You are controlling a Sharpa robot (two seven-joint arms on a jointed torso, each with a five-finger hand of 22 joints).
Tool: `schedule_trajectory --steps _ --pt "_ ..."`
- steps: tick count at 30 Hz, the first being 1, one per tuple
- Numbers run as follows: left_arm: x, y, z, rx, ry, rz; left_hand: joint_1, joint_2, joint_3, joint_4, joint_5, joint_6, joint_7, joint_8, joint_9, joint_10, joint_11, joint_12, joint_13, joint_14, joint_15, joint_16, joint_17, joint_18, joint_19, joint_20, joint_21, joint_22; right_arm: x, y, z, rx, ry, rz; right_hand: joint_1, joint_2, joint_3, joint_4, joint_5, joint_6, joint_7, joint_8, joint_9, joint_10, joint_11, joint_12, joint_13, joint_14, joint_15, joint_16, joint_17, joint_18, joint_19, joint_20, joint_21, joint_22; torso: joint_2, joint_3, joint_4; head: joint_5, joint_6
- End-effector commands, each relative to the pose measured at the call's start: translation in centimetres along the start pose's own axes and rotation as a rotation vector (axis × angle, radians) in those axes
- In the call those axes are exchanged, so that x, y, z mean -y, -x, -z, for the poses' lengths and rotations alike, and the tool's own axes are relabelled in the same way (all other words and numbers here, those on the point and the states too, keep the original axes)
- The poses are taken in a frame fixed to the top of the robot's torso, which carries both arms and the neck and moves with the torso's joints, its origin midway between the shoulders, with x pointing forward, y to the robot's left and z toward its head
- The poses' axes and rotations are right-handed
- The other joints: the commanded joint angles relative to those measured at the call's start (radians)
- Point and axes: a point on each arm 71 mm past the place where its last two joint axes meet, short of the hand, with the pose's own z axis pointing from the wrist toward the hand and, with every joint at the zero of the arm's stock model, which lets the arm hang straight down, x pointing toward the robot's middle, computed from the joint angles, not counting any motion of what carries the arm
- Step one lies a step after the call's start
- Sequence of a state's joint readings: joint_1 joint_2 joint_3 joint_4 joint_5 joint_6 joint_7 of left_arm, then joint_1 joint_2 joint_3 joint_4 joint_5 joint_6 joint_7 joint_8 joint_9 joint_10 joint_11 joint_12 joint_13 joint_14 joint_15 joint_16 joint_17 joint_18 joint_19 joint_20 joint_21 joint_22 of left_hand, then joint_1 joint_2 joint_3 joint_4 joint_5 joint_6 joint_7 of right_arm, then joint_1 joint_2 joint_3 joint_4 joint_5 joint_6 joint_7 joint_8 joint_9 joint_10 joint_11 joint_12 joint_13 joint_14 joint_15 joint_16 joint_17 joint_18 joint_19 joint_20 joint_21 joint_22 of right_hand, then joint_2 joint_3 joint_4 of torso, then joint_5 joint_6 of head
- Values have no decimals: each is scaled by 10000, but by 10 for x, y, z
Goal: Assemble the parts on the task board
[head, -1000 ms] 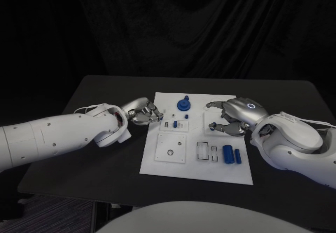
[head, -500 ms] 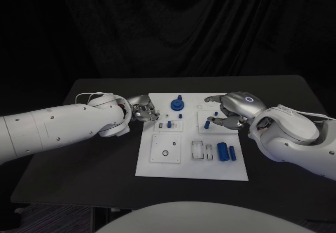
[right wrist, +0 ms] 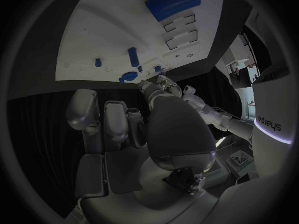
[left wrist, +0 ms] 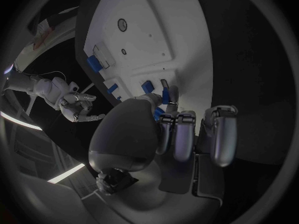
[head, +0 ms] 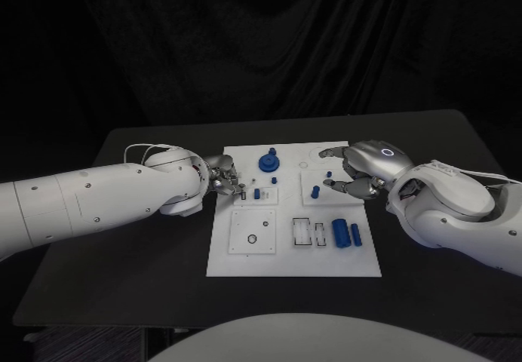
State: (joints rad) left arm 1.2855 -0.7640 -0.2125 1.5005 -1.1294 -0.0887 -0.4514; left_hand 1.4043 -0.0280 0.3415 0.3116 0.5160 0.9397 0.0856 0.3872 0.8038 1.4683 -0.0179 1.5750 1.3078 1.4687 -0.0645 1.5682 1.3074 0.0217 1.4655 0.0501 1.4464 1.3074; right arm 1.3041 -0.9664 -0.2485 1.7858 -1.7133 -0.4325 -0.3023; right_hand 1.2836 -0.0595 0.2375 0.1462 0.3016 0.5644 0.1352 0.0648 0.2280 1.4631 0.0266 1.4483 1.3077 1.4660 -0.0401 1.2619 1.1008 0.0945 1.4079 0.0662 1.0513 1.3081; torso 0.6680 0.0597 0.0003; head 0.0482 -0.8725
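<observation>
Fingers first: the left hand has its fingertips bunched right at the task board's left edge, next to a small blue peg, and in the left wrist view there's something blue tucked between them, so I'd guess it's pinching a small part, but honestly I can't tell for sure. The right hand has its fingers curled in over the board's right side by another short blue peg; whether it's actually holding anything isn't clear either. A round blue knob stands near the far edge, and two blue cylinders lie side by side nearer the robot, probably waiting their turn. Both arms reach in low from opposite sides, wrists angled toward the middle.
</observation>
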Motion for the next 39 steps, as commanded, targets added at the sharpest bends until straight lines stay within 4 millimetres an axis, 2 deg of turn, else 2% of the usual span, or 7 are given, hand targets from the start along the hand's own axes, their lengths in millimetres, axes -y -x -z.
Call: schedule_trajectory --steps 1,7,11,18,29,33,39 --pt "1 1 1 111 308 -16 -107 22 888 -874 52 344 -371 52 12 1025 -72 -43 2630 1021 -65 26 2634 146 122 -63 -39 2141 1 1 0 29 1 30 77 12 5 78 48 81 1 4 -14 -90 11 -47 1263 -32 -35 -59 -37 84 -90 -13 -106 1113 -15 -16 5 -13 -1" --pt "5 0 3 263 118 80 -174 18 939 -911 71 352 -374 54 31 1025 -76 -43 2630 1021 -71 26 2634 144 133 -72 -36 2143 2 1 0 -42 -60 -17 71 14 9 100 64 156 -6 15 -21 -125 5 -93 1217 -46 -38 -112 -95 93 -107 -15 -176 1090 -13 -14 28 -52 -1" --pt "7 -1 3 322 8 118 -220 11 972 -942 84 369 -382 64 49 1025 -83 -43 2630 1021 -77 26 2634 140 149 -78 -22 2149 2 0 0 -129 -129 -83 92 26 35 115 140 281 -13 33 -32 -150 -4 -134 1177 -52 -46 -157 -134 109 -131 -22 -289 1053 -4 -5 -33 -18 -1" --pt "10 -2 3 337 -88 132 -262 8 1005 -971 93 379 -388 68 64 1025 -89 -43 2630 1021 -83 26 2634 138 158 -84 -17 2152 3 -1 0 -203 -184 -113 95 31 51 137 187 485 -16 70 -16 -185 -6 -187 1124 -58 -49 -207 -186 119 -144 -26 -375 1025 -8 12 -8 -47 -1" --pt "7 -3 2 428 -71 221 -310 10 1039 -998 99 391 -394 76 83 1025 -93 -43 2630 1021 -89 26 2634 140 157 -90 -27 2149 3 -2 0 -342 -235 -85 79 42 69 185 206 834 -33 138 14 -231 -17 -260 1051 -79 -56 -303 -292 137 -169 -32 -521 978 -24 -55 -35 47 -1" --pt "6 -5 3 387 -21 227 -337 10 1058 -1014 104 403 -397 86 98 1025 -97 -43 2630 1021 -92 26 2634 139 161 -94 -26 2149 3 -2 -1 -354 -233 -83 75 43 70 192 205 857 -35 143 10 -245 -20 -278 1032 -85 -56 -327 -323 140 -173 -33 -541 972 -28 -71 -9 19 -1" --pt "4 -9 3 419 -21 211 -381 8 1078 -1031 105 415 -401 100 120 1025 -100 -43 2630 1021 -96 26 2634 139 164 -98 -28 2149 3 -3 0 -385 -254 -74 75 43 70 192 205 857 -35 143 10 -245 -20 -278 1032 -85 -56 -327 -323 140 -173 -33 -541 972 -48 -40 25 -1 -1"
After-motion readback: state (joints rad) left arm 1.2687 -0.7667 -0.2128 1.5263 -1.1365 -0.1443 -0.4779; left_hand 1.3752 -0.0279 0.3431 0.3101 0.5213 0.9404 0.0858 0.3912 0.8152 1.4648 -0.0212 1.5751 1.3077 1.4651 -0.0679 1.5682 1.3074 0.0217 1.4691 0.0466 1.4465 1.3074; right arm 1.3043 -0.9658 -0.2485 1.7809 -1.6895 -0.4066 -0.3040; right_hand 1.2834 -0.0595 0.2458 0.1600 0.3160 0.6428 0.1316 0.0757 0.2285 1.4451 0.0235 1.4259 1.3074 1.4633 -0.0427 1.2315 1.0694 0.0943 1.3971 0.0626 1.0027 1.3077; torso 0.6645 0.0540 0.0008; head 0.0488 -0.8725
